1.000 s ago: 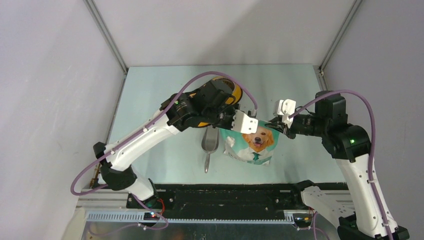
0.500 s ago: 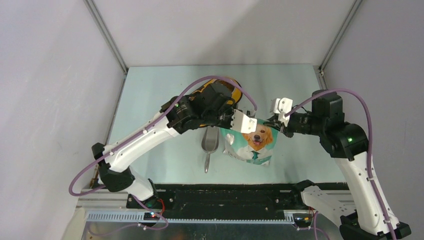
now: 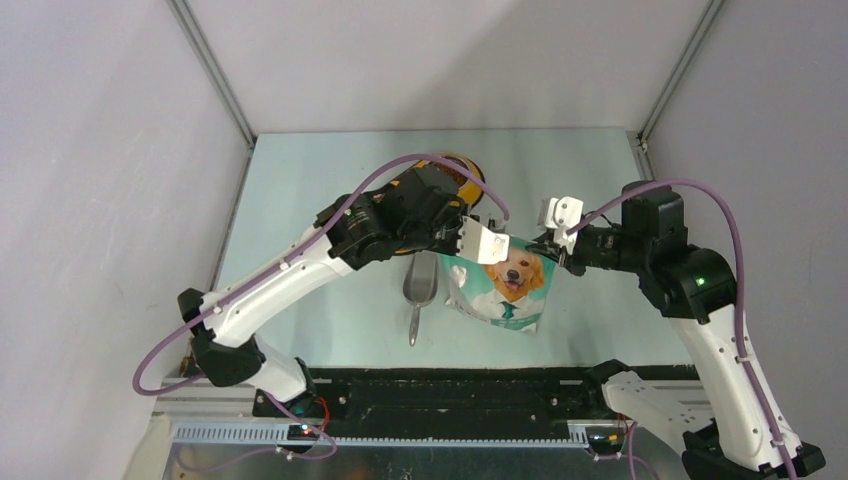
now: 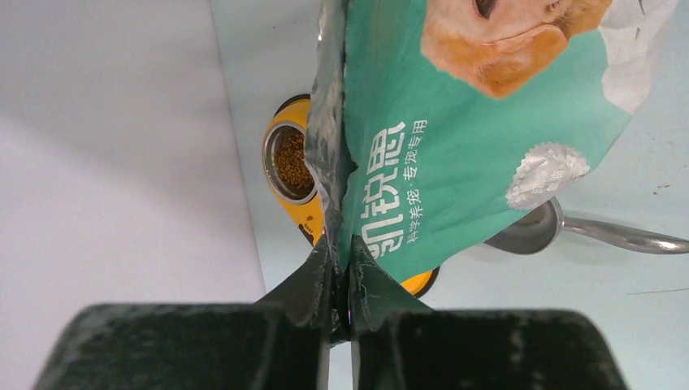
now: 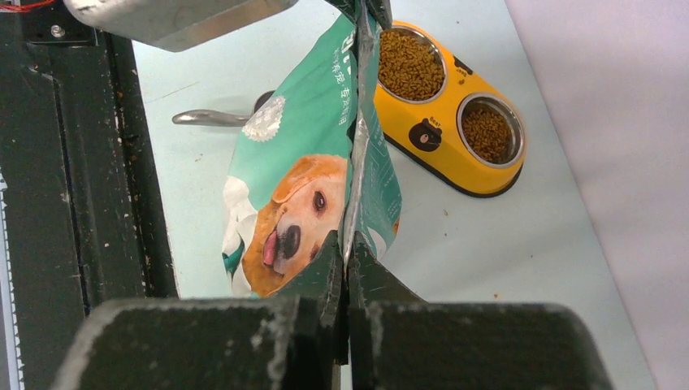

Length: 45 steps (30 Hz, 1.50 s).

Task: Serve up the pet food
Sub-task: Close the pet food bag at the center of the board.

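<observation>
We record a pale teal table (image 3: 300, 180). Lying on it: a grey metal scoop (image 3: 419, 285) toward the near edge, and a yellow two-bowl feeder (image 5: 449, 114) nearer the far edge.

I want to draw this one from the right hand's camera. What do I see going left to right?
Black rail → metal scoop → bag with the dog on it → yellow bowl with pet food in both cups.
</observation>
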### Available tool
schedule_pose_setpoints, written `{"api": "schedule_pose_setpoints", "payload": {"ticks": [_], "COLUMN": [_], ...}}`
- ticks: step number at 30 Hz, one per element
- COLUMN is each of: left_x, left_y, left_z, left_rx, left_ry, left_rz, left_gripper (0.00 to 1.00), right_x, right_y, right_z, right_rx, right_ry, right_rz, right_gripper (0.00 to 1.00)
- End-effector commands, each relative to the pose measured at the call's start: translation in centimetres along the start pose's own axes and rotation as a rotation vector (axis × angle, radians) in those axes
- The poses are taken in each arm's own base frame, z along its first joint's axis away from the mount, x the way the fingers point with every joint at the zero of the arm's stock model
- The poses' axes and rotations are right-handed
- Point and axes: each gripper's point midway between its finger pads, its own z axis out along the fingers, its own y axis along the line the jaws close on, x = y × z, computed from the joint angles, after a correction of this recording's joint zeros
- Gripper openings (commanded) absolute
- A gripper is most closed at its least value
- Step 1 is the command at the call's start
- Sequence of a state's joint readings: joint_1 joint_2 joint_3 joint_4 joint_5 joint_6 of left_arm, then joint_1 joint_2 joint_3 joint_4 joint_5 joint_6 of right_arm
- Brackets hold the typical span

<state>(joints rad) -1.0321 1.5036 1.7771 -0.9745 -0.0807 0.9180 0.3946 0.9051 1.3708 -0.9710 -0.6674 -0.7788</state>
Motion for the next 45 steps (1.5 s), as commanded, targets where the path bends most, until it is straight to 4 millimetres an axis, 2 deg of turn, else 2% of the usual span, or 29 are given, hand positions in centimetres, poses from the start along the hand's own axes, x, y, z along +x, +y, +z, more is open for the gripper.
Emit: {"api": "schedule_pose_setpoints", "payload": {"ticks": [1, 5, 9, 12, 18, 20, 21, 22, 25, 27, 28, 29, 30, 32, 33, 34, 35, 37, 39, 45], "left_x": [4.4, 3.6, 4.2, 4.8, 5.3, 5.4, 5.6, 5.7, 5.7, 5.0, 5.3, 5.0, 5.6, 5.5, 5.2, 4.8, 4.5, 3.6, 2.9, 0.5], "left_y": [1.7, 0.1, 0.7, 0.4, 0.0, 0.0, -0.2, -0.2, -0.9, -0.3, 0.3, 1.4, 2.3, 4.6, 5.3, 5.7, 5.6, 5.0, 4.9, 6.1], "left_z": [-2.4, -3.1, -3.3, -2.9, -2.0, -1.8, -1.7, -1.7, -2.3, -3.0, -3.1, -2.9, -3.0, -3.2, -3.3, -3.7, -4.2, -4.9, -5.8, -9.7], "left_rx": [-0.085, 0.001, -0.033, -0.028, -0.01, -0.011, -0.002, 0.004, 0.056, 0.031, 0.001, -0.056, -0.107, -0.224, -0.261, -0.274, -0.274, -0.253, -0.276, -0.394], "left_ry": [0.166, 0.109, 0.143, 0.173, 0.199, 0.207, 0.215, 0.219, 0.206, 0.162, 0.181, 0.177, 0.22, 0.248, 0.237, 0.22, 0.203, 0.153, 0.124, -0.051], "left_rz": [0.014, 0.035, 0.035, 0.031, 0.045, 0.053, 0.068, 0.075, 0.115, 0.113, 0.111, 0.095, 0.086, 0.036, 0.007, -0.001, -0.005, 0.004, 0.016, -0.047], "left_gripper": [0.02, 0.0, 0.0, 0.1, 0.16, 0.14, 0.05, 0.03, 0.0, 0.0, 0.0, 0.0, 0.0, 0.12, 0.27, 0.62, 0.9, 0.98, 0.99, 0.99], "right_x": [-0.9, -1.1, -1.2, -1.4, -1.4, -1.4, -1.4, -1.3, -1.3, -1.2, -1.2, -1.2, -1.2, -1.1, -1.2, -1.3, -1.3, -1.3, -1.4, -1.5], "right_y": [0.6, 0.7, 0.7, 0.9, 1.2, 1.2, 1.3, 1.3, 1.2, 1.2, 1.2, 1.1, 1.1, 1.0, 1.0, 1.0, 1.1, 1.2, 1.2, 1.2], "right_z": [-1.0, -1.0, -1.1, -1.2, -1.1, -1.1, -1.1, -1.1, -1.0, -1.0, -1.0, -1.0, -1.0, -1.0, -1.1, -1.1, -1.2, -1.3, -1.4, -1.5], "right_rx": [0.014, 0.017, 0.023, 0.018, 0.009, 0.007, 0.007, 0.007, 0.009, 0.009, 0.01, 0.011, 0.016, 0.022, 0.025, 0.025, 0.025, 0.025, 0.026, 0.035], "right_ry": [-0.016, -0.018, -0.019, -0.027, -0.024, -0.022, -0.021, -0.02, -0.015, -0.014, -0.013, -0.013, -0.01, -0.008, -0.01, -0.013, -0.015, -0.016, -0.019, -0.019], "right_rz": [-0.001, -0.006, -0.009, -0.014, -0.016, -0.016, -0.017, -0.018, -0.018, -0.017, -0.017, -0.015, -0.012, -0.007, -0.008, -0.011, -0.012, -0.011, -0.01, -0.014], "right_gripper": [0.0, 0.0, 0.0, 0.0, 0.0, 0.0, 0.0, 0.0, 0.0, 0.0, 0.0, 0.0, 0.0, 0.02, 0.03, 0.04, 0.06, 0.08, 0.13, 0.36]}}
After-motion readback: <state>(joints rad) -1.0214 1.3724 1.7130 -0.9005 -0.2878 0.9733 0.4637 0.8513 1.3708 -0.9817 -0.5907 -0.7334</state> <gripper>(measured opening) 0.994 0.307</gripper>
